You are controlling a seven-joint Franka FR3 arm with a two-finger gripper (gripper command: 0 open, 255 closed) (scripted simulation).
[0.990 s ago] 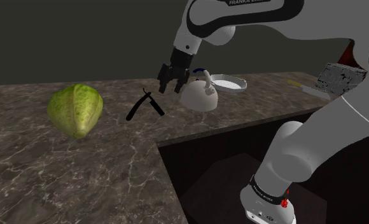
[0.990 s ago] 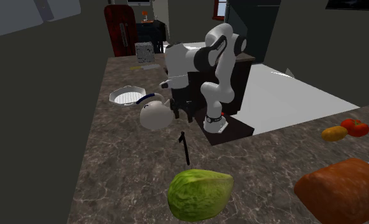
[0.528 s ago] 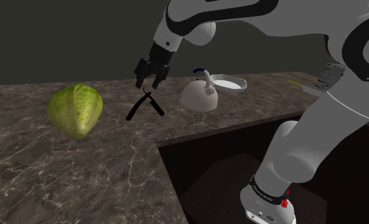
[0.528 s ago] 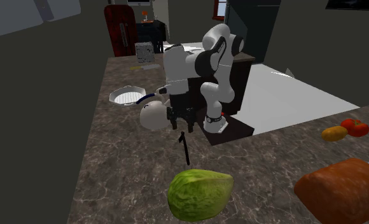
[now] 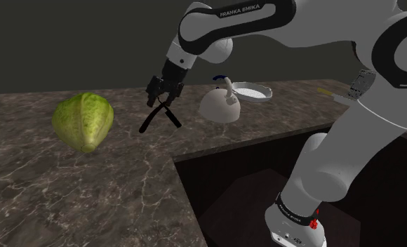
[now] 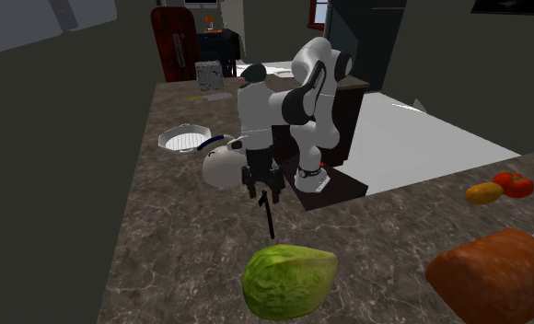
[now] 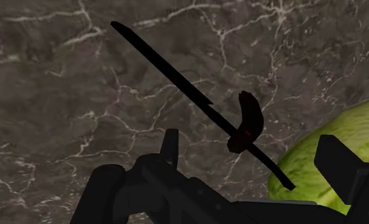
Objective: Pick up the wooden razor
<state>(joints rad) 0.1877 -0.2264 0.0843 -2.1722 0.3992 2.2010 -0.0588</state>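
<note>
The razor [image 5: 160, 116] is a thin black blade with a short dark handle, lying spread in a V on the dark marble counter [image 5: 111, 189]. My gripper [image 5: 161, 95] hangs just above its upper end, fingers open and pointing down. In the second exterior view the gripper [image 6: 263, 190] is right over the razor [image 6: 267, 215]. The wrist view has the long blade [image 7: 170, 79] running slantwise between the fingertips [image 7: 170, 143], with the dark reddish handle [image 7: 248, 122] close to the gripper [image 7: 253, 156]; neither finger touches it.
A green cabbage [image 5: 83, 121] lies at the shoulder view's left of the razor. A white kettle [image 5: 219, 105] and a white dish [image 5: 253, 90] stand on the other side. The counter drops off at a dark recess [image 5: 251, 189] holding my stand. A brown loaf [image 6: 491, 271] sits far off.
My gripper has swung from beside the kettle toward the shoulder view's left and come down over the razor's upper end. The razor has stayed where it was.
</note>
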